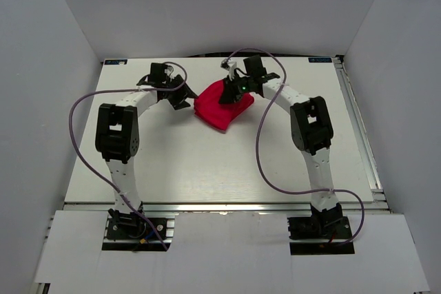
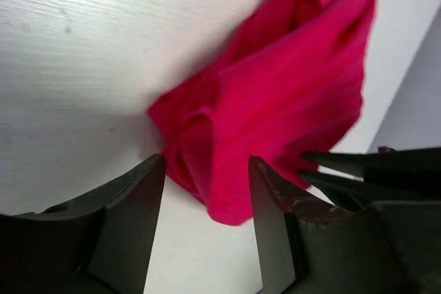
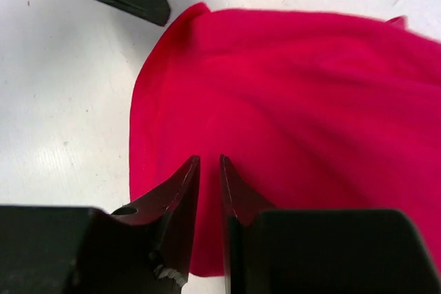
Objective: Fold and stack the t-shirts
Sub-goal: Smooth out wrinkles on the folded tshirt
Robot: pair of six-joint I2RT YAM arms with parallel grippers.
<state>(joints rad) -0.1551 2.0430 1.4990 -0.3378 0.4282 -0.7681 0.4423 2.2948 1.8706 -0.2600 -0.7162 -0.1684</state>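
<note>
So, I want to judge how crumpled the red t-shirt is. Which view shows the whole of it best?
The top external view: the t-shirt shows almost whole, a bunched heap on the table. The left wrist view shows only one folded side; the right wrist view, a close patch cut off by the frame.

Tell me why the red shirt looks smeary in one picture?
Left wrist view: the t-shirt is smeared along its right edge, likely blur from motion or closeness, and the table glares white at the top. Right wrist view: softer folds, fairly even light. Top external view: sharpest and evenly lit.
</note>
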